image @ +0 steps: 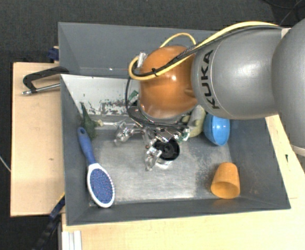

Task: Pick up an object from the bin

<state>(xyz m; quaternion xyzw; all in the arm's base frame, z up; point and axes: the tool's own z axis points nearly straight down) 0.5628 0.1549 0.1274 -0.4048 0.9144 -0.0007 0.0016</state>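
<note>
My gripper [136, 149] hangs low over the middle of the bin, under the orange wrist cover. Its two metal fingers are spread apart: one tip [121, 135] points left and the other [151, 162] points toward the front. Only bare bin floor lies between them. A small black round thing [170, 149] sits right beside the front finger, partly under the gripper body; whether they touch I cannot tell. A blue brush [97, 181] with a white-rimmed oval head lies to the left along the bin's left wall.
An orange cup [226, 180] lies tipped at the front right. A blue egg-shaped thing [217, 129] and a pale yellowish thing [196, 123] sit at the right, partly under the arm. A green leafy piece [87, 121] leans in the back-left corner.
</note>
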